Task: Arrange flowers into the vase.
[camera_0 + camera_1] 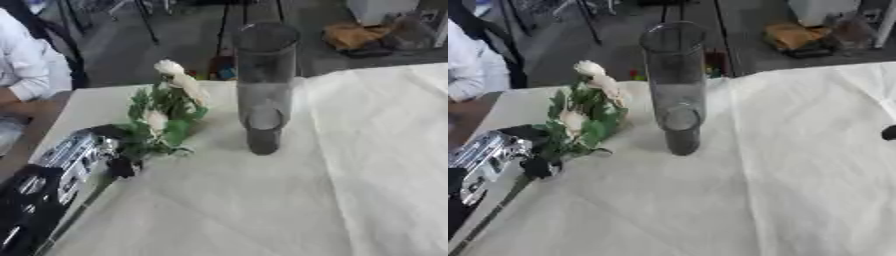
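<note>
Left arm (pixel 52 175) nearest, black and silver, entering from lower left corner. Left hand (pixel 122 162) at its end, fingers curled round base of flowers (pixel 166 117). Flowers held tilted over table, white blooms and green leaves leaning up toward vase (pixel 262 85), just beside it, not inside. Vase tall, clear glass, upright on white tablecloth (pixel 262 210). Right hand (pixel 889 132): only dark bit at right edge; fingers' state cannot be told.

Clear glass vase (pixel 264 85), matt cloth table cover (pixel 289 200), silver metal-looking hand (pixel 87 150)
</note>
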Tool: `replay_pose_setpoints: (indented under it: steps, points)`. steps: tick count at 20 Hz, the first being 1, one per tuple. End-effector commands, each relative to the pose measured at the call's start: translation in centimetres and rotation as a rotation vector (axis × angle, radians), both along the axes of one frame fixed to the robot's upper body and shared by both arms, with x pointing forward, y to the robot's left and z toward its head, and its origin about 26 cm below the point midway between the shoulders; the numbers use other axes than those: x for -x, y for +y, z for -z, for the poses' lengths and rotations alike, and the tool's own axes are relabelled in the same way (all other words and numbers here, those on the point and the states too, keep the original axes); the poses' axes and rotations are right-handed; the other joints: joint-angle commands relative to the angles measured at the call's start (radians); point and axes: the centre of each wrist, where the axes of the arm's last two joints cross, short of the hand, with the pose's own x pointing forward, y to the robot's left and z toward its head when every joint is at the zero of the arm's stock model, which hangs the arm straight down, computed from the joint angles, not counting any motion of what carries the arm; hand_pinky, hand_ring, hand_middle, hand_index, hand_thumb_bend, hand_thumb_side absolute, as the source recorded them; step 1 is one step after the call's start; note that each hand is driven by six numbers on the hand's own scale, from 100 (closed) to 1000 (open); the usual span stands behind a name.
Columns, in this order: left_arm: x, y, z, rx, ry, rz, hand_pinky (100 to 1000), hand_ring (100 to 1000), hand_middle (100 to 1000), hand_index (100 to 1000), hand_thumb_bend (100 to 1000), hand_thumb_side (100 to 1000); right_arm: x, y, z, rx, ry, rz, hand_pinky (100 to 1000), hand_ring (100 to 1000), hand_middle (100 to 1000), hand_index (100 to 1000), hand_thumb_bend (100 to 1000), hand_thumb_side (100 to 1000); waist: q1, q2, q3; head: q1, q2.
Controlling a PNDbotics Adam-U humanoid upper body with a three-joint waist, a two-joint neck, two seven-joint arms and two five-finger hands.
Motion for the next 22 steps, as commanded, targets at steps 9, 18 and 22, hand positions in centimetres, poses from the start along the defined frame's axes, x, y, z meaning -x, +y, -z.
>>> replay_pose_setpoints:
  steps: [9, 18, 22]
  points:
    - [1.5, 0.5, -2.8, 0.014, -0.104, 0.034, 100, 100, 100, 156, 100, 266, 0.3, -0.1, -0.5, 0.010, -0.024, -0.003, 551, 698, 524, 737, 100, 802, -0.012, -0.020, 0.011, -0.008, -0.005]
    - [4.1, 1.0, -5.9, 0.036, -0.188, 0.076, 100, 100, 100, 141, 100, 263, 0.4, -0.2, -0.3, 0.005, -0.026, -0.004, 551, 699, 523, 737, 100, 802, -0.019, -0.023, 0.014, -0.013, -0.004]
    - [4.9, 0.9, -7.1, 0.068, -0.196, 0.086, 100, 100, 100, 138, 100, 261, 0.4, -0.2, -0.2, 0.007, -0.027, -0.004, 552, 699, 523, 737, 100, 802, -0.020, -0.022, 0.015, -0.015, -0.002]
